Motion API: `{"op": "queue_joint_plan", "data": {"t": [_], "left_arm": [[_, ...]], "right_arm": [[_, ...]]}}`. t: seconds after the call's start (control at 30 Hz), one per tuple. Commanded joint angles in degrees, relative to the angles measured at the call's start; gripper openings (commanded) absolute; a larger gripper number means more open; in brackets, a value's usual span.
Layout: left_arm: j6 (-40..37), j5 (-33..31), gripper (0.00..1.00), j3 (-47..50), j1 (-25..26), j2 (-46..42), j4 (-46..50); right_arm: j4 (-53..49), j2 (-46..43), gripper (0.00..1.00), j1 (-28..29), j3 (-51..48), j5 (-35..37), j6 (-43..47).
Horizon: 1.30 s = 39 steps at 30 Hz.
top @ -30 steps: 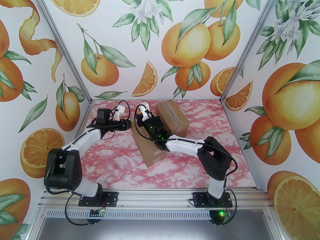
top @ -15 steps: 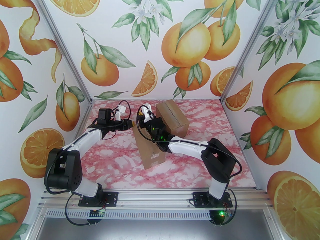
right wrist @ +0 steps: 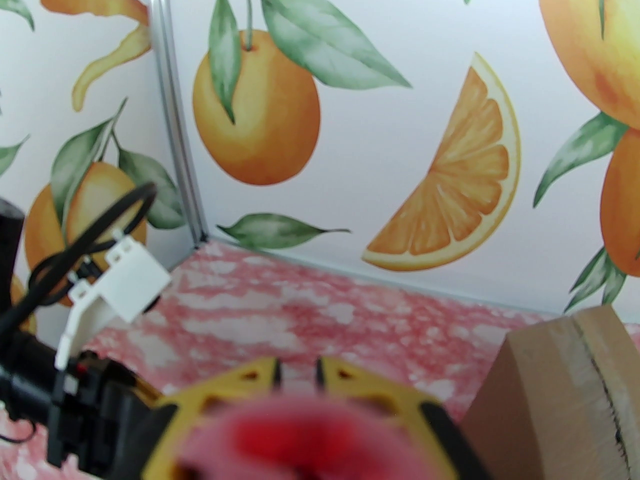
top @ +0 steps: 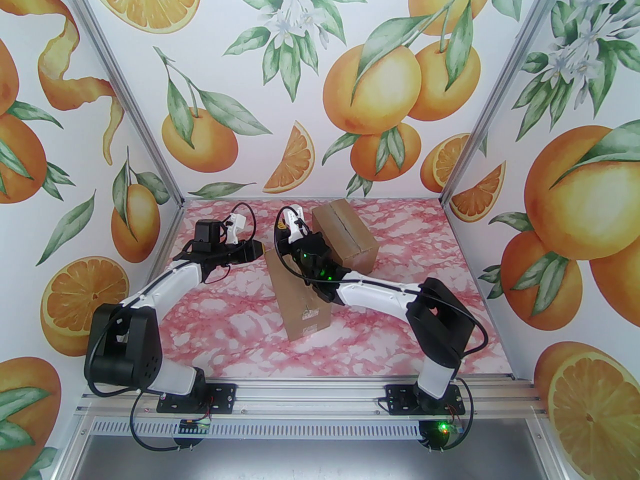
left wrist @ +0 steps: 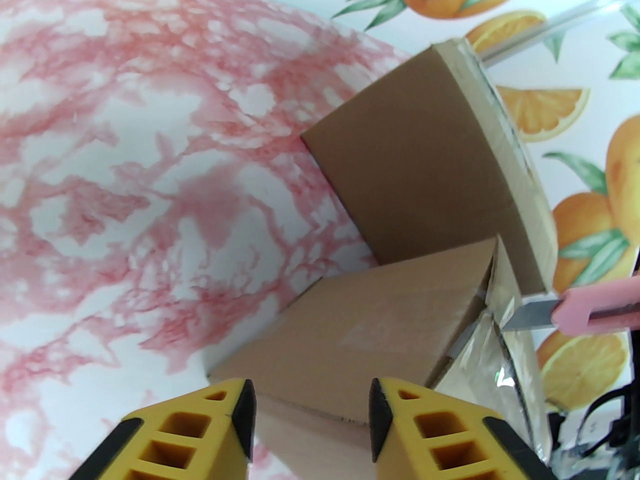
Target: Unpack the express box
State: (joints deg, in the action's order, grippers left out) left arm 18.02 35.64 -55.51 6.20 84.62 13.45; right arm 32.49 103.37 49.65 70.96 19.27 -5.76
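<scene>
We rate this a robotics test cell in a lab, not a home or shop: orange-print wall panels [top: 320,68] sit in bare alu. profile posts [top: 133,103] round a pink marble-look tabletop [top: 240,328]. Left arm [top: 165,278] and right arm [top: 380,288] are bolted via base plates [top: 222,398] to an alu. rail [top: 310,393] at the near edge, w/ exposed cabling [top: 135,425] and a small green-lit ctrl board [top: 442,427] below.

There were two cardboard boxes, the near box [top: 296,300] and the far box [top: 350,233], one pink utility knife [left wrist: 592,313], and two robot arms, left arm [top: 165,278] and right arm [top: 380,290].
</scene>
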Motion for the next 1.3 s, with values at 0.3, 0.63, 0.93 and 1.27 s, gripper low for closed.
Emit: {"op": "queue_joint_plan", "data": {"t": [0.3, 0.63, 0.93, 1.27], "left_arm": [[-5.7, 7.58, 0.65, -2.29, 0.7, -2.97, 4.48], [-7.0, 13.22, 0.69, 1.94, 0.92, -5.53, 3.42], [-5.61, 16.77, 0.69, 5.05, 1.46, -5.96, 0.52], [-5.45, 19.38, 0.68, 6.98, 2.43, -6.46, -0.31]], "right_arm": [[-33.44, -4.32, 0.0, -4.78, 15.26, -1.82, -5.79], [-56.88, -7.66, 0.0, -7.06, 15.53, 5.06, -2.58], [-62.28, -10.85, 0.0, -7.1, 7.58, 3.92, -1.11], [-62.56, -3.1, 0.0, -8.57, 10.3, -3.27, -3.48]]}}
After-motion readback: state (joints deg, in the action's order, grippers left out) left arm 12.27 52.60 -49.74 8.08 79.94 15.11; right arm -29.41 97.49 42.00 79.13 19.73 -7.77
